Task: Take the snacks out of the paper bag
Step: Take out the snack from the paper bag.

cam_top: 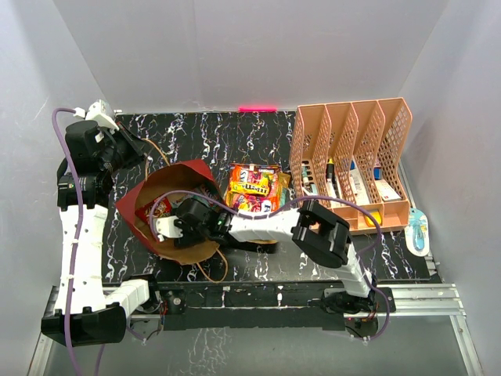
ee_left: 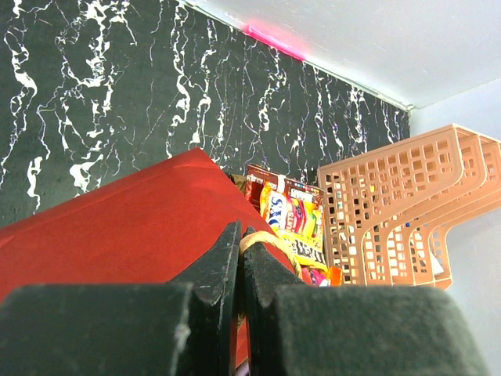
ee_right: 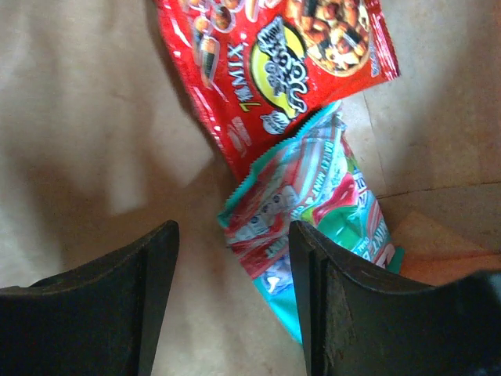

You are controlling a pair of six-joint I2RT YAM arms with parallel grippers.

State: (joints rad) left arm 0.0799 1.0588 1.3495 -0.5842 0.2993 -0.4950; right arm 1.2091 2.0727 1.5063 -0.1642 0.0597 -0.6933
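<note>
The paper bag [cam_top: 182, 178] lies on its side at the left of the table, red outside and brown kraft inside, its mouth toward the arms. My left gripper [ee_left: 241, 229] is shut on the bag's brown cord handle [ee_left: 272, 244] at the bag's far rim. My right gripper [ee_right: 232, 235] is inside the bag, open, with nothing between its fingers. Just beyond its tips lie two of the snacks: a teal packet [ee_right: 313, 211], partly under the right finger [ee_right: 329, 298], and a red packet [ee_right: 274, 70] behind it. More snacks [cam_top: 254, 188] lie piled on the table right of the bag.
A pink mesh desk organiser [cam_top: 352, 160] holding pens and stationery stands at the back right, close to the snack pile. A small packet [cam_top: 417, 231] lies at the table's right edge. White walls enclose the table on three sides.
</note>
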